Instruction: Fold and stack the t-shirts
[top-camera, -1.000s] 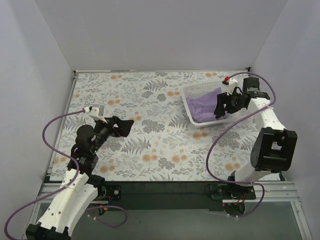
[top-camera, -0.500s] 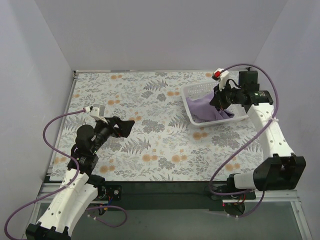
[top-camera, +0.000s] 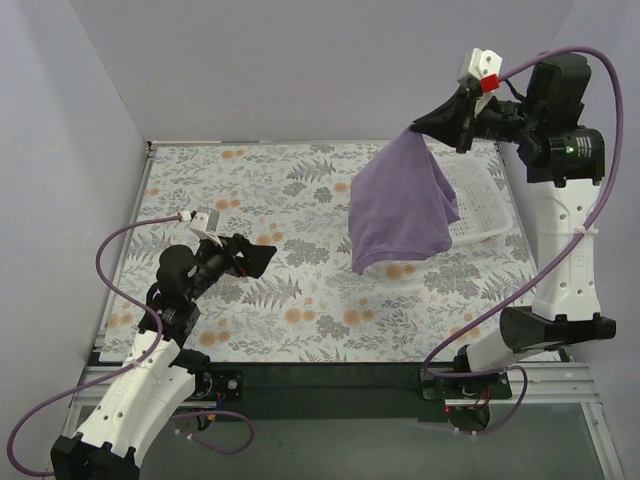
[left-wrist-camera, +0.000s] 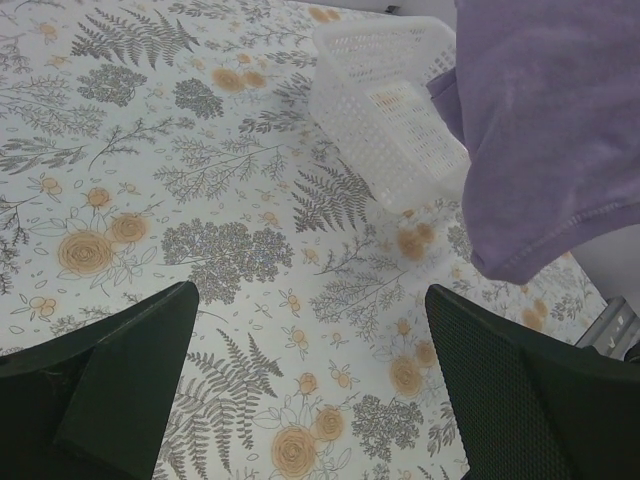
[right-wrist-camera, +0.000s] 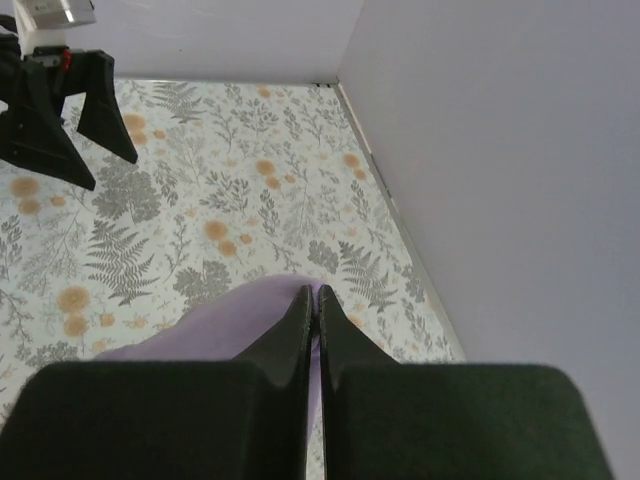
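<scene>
**Purple shirt hangs clear above the basket**

The right gripper (top-camera: 418, 130) is raised high over the table's (top-camera: 260, 190) far right corner. Its jaws are pressed together on a pinch of the lavender t-shirt (top-camera: 400, 205). In the right wrist view the two fingers (right-wrist-camera: 300, 325) meet tip to tip, with purple cloth bunched under them.

The shirt hangs from that single point as a loose drape. Its lower hem ends above the floral table top, towards the middle from the basket.

The white lattice basket (top-camera: 482, 205) stands by the right edge, partly hidden behind the hanging cloth. In the left wrist view the part of the basket's (left-wrist-camera: 385, 110) inside that shows is bare lattice. A fold of the shirt (left-wrist-camera: 550, 130) sits close to its far rim; whether it touches cannot be told.

The left gripper (top-camera: 255, 255) hovers over the left half of the table, fingers spread wide, holding nothing.
</scene>
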